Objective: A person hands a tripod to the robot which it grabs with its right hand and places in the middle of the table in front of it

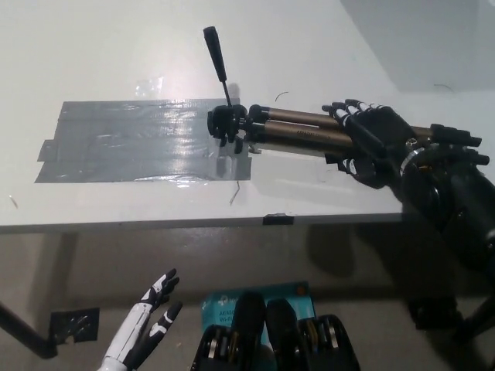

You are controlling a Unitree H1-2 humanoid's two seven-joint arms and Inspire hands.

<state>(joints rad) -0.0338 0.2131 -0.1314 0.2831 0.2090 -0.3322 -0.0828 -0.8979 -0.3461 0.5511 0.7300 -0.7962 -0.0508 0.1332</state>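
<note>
Head view: my right hand (pixel 371 141) lies with fingers wide over the tripod (pixel 298 133) near the worktop (pixel 116 54) front edge; it's likely stiff and head-heavy, best gripped mid-legs; left hand (pixel 147 325) hangs open below

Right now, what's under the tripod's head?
The tripod head overlaps the grey tape patch on the table. The right hand hides what's under the legs; the left hand hangs low.

Lab or workshop — bare white table (pixel 116 46), grey tape patch (pixel 139 143), concrete floor (pixel 77 270)
</note>
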